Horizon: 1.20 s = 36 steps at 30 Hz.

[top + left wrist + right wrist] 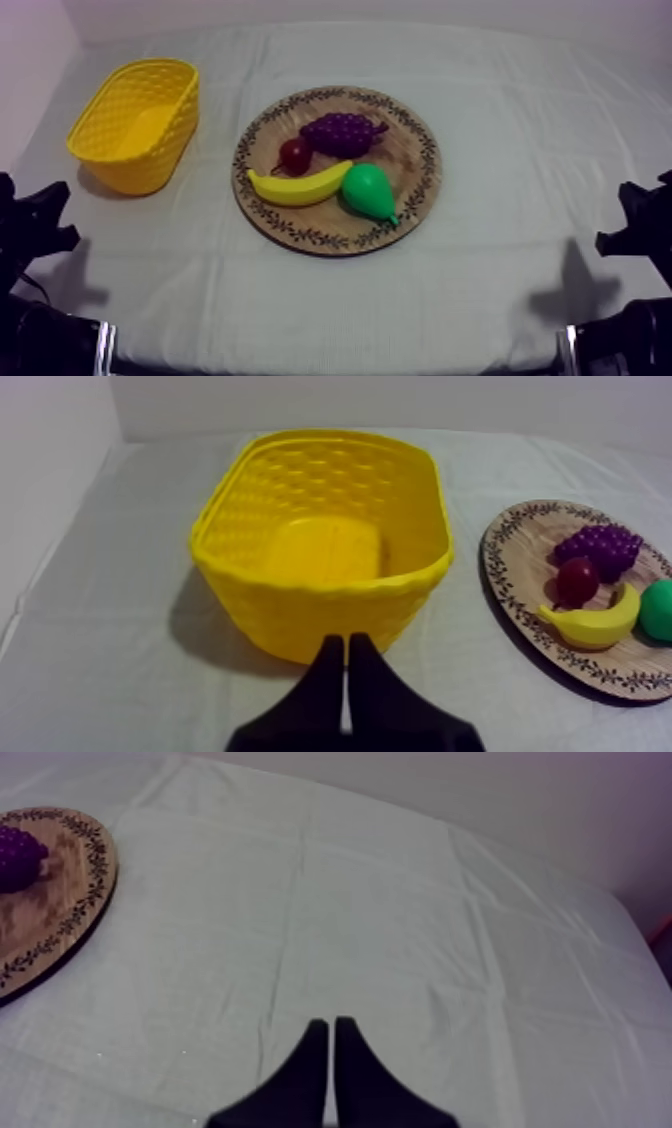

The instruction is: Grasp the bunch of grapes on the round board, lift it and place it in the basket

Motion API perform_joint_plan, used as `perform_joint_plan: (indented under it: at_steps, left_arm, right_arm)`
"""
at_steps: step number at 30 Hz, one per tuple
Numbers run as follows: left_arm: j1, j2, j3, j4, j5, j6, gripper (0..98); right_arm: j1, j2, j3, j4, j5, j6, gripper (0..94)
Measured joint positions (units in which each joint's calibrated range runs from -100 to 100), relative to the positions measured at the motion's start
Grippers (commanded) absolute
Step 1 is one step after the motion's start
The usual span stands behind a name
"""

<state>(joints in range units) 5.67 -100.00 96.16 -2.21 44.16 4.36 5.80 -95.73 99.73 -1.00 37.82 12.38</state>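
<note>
Bunch of grapes (342, 133): at 12 o'clock on wooden board (405, 165), ungrasped, open to overhead approach. Yellow basket (160, 150) at board's 9 o'clock, presumably for short transfer. Left tool (346, 641), right tool (330, 1022): clenched empty, left moving slowly, right parked.

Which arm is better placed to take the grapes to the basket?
Probably the left: the yellow basket stands at that side, just ahead of the left gripper, with the bunch of grapes on the wooden board beside it. The right gripper faces mostly bare cloth.

The bunch of grapes (343, 133) is purple, the basket (150, 160) yellow and lattice-patterned, the board (412, 165) rim vine-patterned.
</note>
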Motion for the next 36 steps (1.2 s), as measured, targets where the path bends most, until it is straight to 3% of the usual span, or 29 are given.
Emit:
perform_joint_plan:
  at_steps: [3,10,21,31,36]
  left_arm:
    - [-0.2,0.0,1.2,0.22,-1.54,-0.49,0.0]
    - [-0.16,0.0,3.67,0.22,-11.36,-3.09,0.0]
    - [0.41,3.24,0.05,0.19,-12.09,-1.68,0.0]
    - [1.88,17.77,-15.92,0.37,-12.23,-1.88,0.0]
    - [2.11,24.87,-24.58,1.19,-8.97,-2.88,0.0]
  right_arm:
    - [0.0,0.0,0.0,0.0,0.0,0.0,0.2]
    - [0.0,0.0,0.0,0.0,0.0,0.0,0.2]
    - [0.0,0.0,0.0,0.0,0.0,0.03,0.2]
    - [0.0,0.0,0.0,0.0,0.0,0.03,0.2]
    - [0.0,0.0,0.0,0.0,0.0,0.03,0.2]
